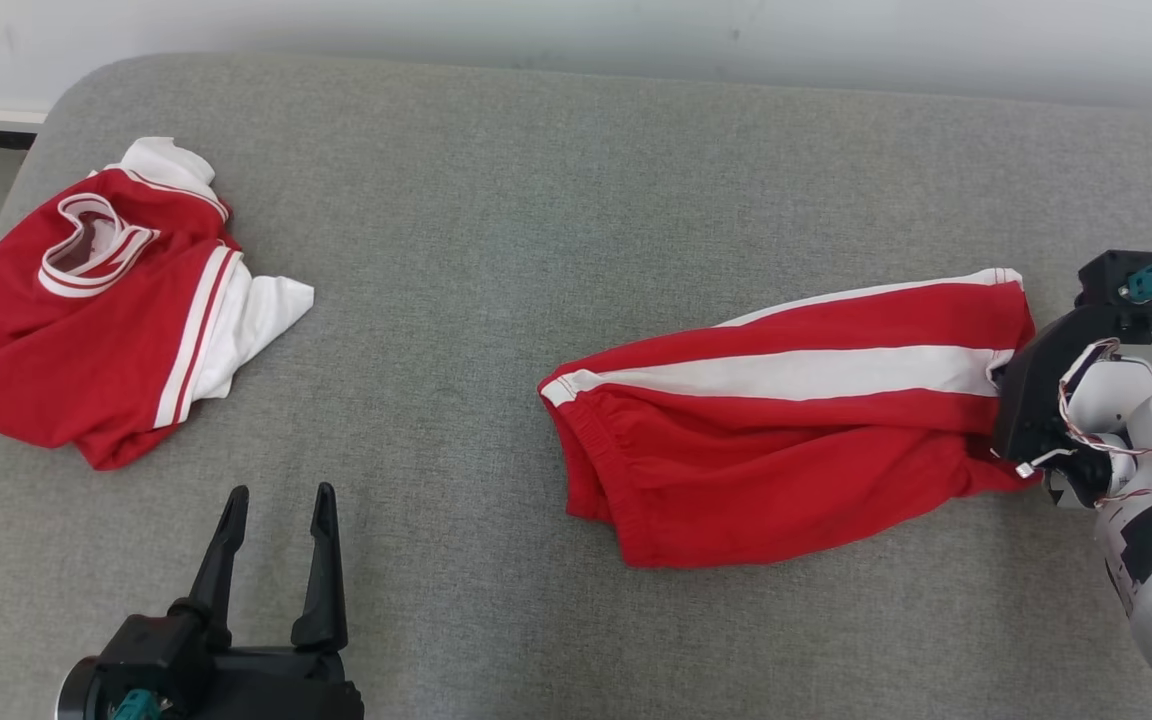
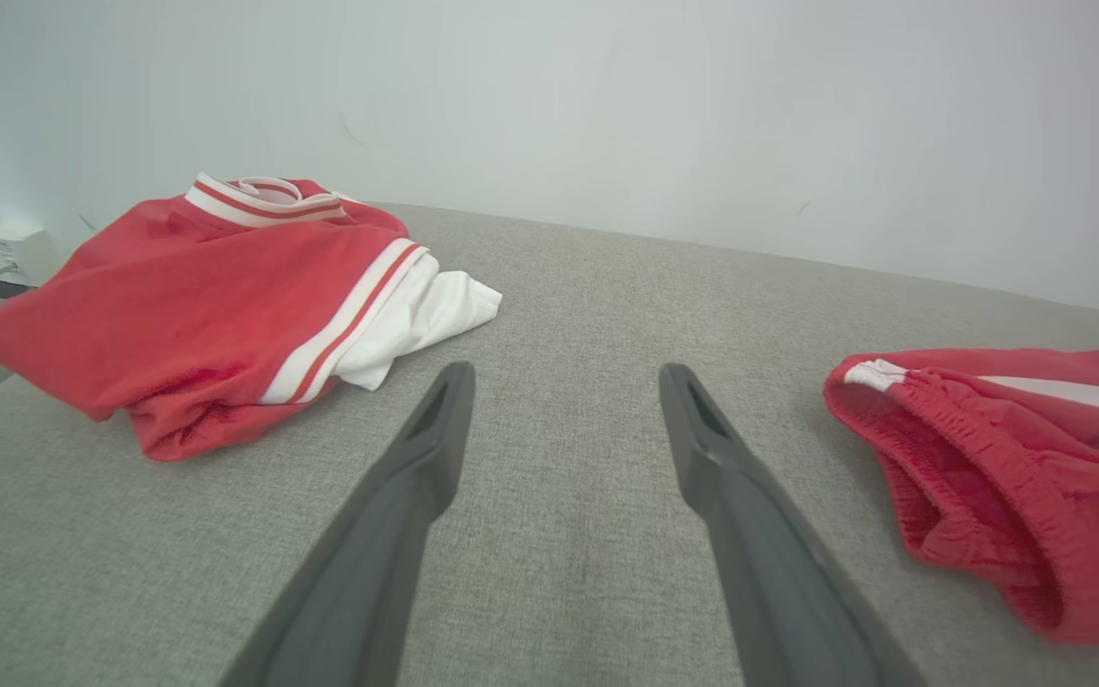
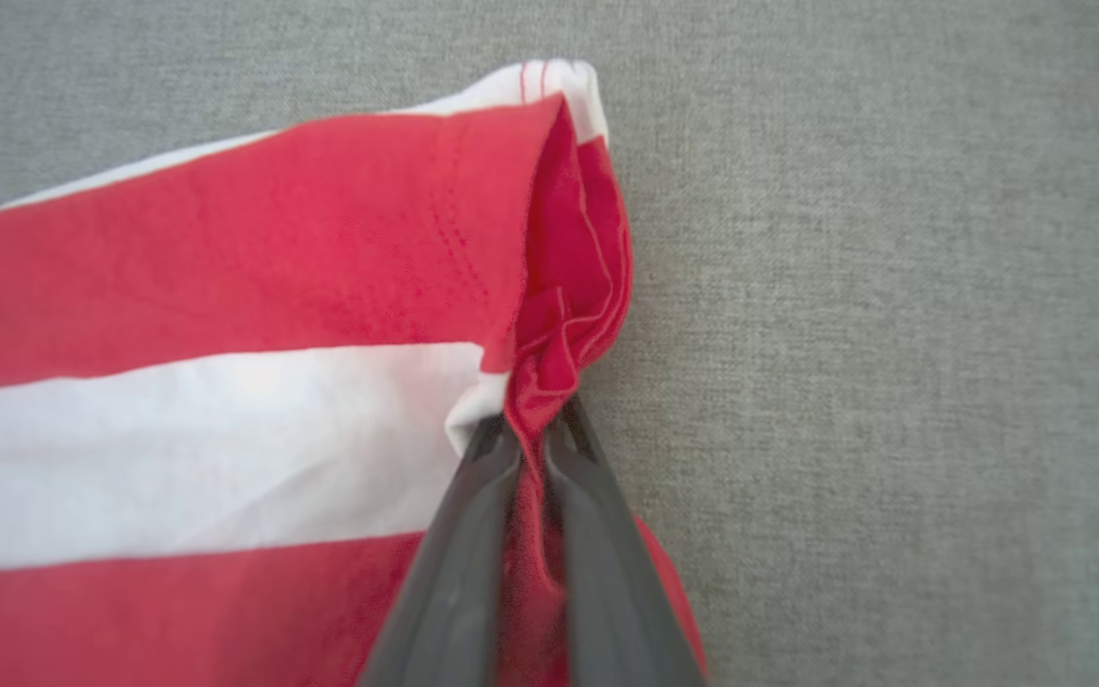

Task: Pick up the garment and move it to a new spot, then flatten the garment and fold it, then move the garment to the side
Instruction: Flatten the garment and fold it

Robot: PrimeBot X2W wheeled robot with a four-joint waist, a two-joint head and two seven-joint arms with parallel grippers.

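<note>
The red shorts [image 1: 786,440] with a white side stripe lie loosely flattened on the right half of the grey cushion [image 1: 536,200]. Their elastic waistband points toward the middle and their leg hem toward the robot's right. At that hem the right gripper [image 3: 530,448] comes in from the right side. Its two dark fingers [image 3: 454,572] are drawn close together and pinch a bunched fold of red cloth where the white stripe ends. The hem above the pinch gapes a little and shows the inner layers. The rest of the shorts rests on the cushion.

The left gripper [image 1: 279,500] hovers low over bare cushion near the front edge, well apart from the shorts' waistband, with its jaws spread wide and nothing between them. On the far left lies a crumpled red and white shirt [image 1: 86,320], collar up, clear of both grippers. A pale wall [image 2: 607,114] stands behind the cushion.
</note>
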